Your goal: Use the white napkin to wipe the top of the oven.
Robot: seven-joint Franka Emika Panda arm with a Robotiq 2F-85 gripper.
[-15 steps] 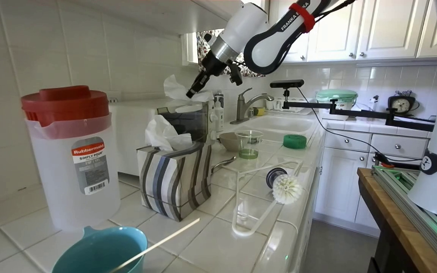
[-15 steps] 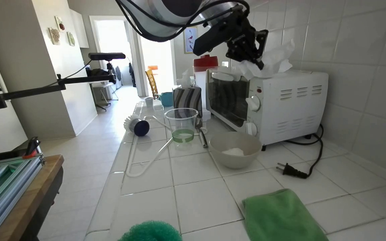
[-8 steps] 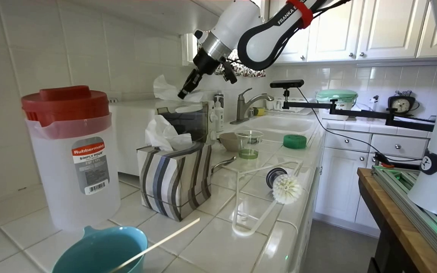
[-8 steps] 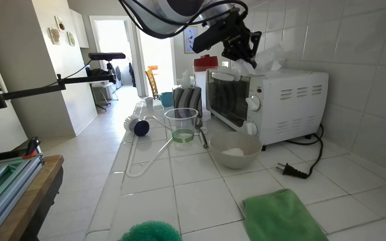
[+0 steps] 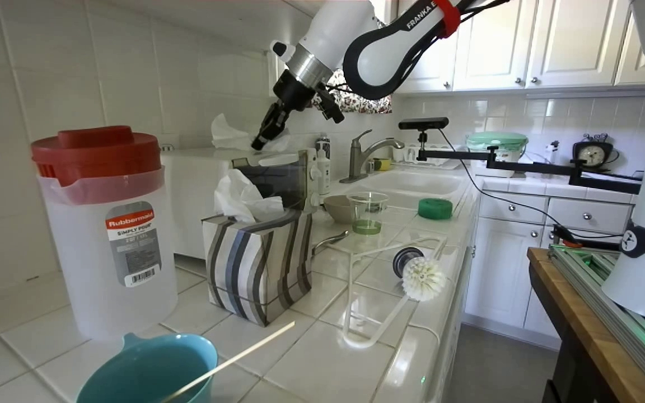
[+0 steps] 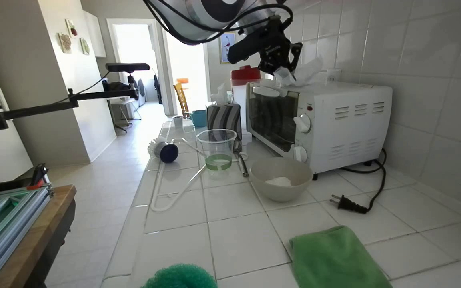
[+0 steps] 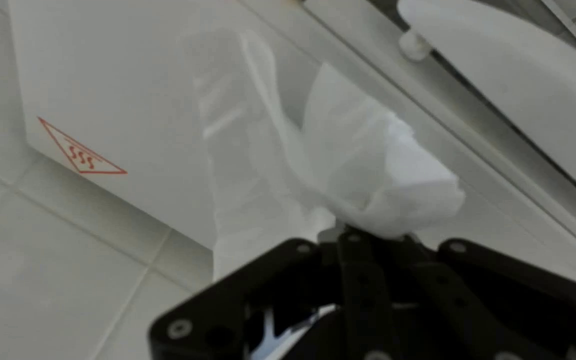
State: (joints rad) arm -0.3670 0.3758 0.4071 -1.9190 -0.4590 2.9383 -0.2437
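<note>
The white napkin (image 7: 353, 145) is crumpled, and its loose part spreads over the oven top in the wrist view. My gripper (image 7: 368, 235) is shut on it, with the fingertips partly hidden behind its folds. The white toaster oven (image 6: 350, 120) stands against the tiled wall, and its top (image 7: 113, 90) bears a red triangle mark. In both exterior views the gripper (image 5: 257, 144) (image 6: 293, 76) points down close to the oven top, near the front edge, with the napkin (image 5: 227, 134) (image 6: 308, 73) lying against the top. Exact fingertip contact with the oven cannot be told.
A striped tissue box (image 5: 258, 263) and a red-lidded pitcher (image 5: 112, 235) stand near the oven. A bowl (image 6: 280, 180), a clear cup (image 6: 216, 150), a brush (image 6: 164, 150) and a green cloth (image 6: 336, 256) are on the counter. A cabinet (image 5: 233, 17) overhangs above.
The gripper and napkin have moved along the oven top, away from the knob end and toward the pitcher end. The gripper stays shut on the napkin. The other objects have not moved.
</note>
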